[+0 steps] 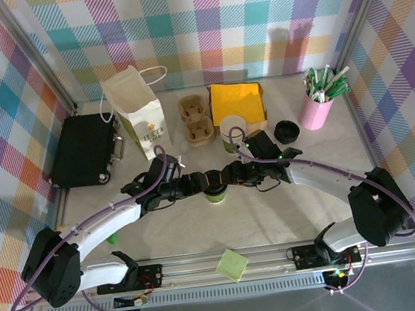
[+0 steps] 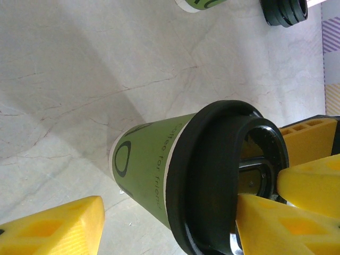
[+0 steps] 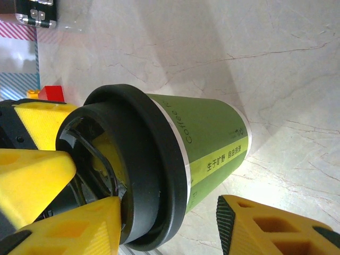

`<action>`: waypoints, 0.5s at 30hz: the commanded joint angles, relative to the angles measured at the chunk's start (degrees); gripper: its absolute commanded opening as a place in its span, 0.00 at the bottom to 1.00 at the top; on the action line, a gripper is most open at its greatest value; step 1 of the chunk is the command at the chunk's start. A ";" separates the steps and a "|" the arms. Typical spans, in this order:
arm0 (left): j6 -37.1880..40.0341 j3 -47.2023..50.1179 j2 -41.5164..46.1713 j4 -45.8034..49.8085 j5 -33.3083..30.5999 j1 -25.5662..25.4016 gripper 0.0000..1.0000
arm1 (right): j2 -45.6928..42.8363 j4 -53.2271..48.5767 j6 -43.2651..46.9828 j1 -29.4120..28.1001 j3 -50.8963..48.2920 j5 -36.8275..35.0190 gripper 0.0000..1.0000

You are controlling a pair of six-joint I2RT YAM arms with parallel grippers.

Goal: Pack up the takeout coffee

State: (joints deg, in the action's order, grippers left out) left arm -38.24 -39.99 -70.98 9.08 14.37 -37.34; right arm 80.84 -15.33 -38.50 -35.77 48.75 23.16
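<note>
**Both claws meet over the cup**

From the top camera, the left claw [image 1: 195,182] and the right claw [image 1: 234,175] point at each other, tips nearly meeting. The takeout coffee [image 1: 215,193], a green cup, stands upright on the counter [image 1: 201,231] just under the spot where they meet. Beyond the left claw stands the paper bag [image 1: 139,112]. Just beyond the right claw is a stack of cups [image 1: 233,133].

In the left wrist camera, the left claw's jaws are spread wide. One finger [image 2: 53,227] sits low beside the cup's base without touching it. The other [image 2: 281,228] lies over the black lid [image 2: 207,175]. The right claw's yellow fingers reach the lid top from the opposite side.

In the right wrist camera, the right claw is also spread apart. One finger [image 3: 265,231] stays clear of the green wall and the other [image 3: 69,228] lies against the lid's rim. Whether that finger presses down cannot be told.
</note>
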 commanded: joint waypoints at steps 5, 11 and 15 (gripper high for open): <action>-0.20 3.83 -1.03 5.35 -0.59 0.43 0.64 | 1.43 -6.25 -1.31 -0.27 -1.12 -6.45 0.51; 0.80 2.31 -0.04 5.83 -0.20 0.43 0.64 | 0.66 -7.09 -0.70 -0.35 -0.30 -7.63 0.50; 0.57 1.20 -0.74 4.96 0.73 0.43 0.64 | -1.34 -6.57 -0.42 -0.31 0.14 -8.91 0.49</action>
State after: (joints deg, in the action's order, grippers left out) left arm -39.11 -38.98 -70.43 7.29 15.07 -37.30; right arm 80.09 -16.40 -39.16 -36.45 49.17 20.91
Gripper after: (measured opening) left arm 0.637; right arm 0.494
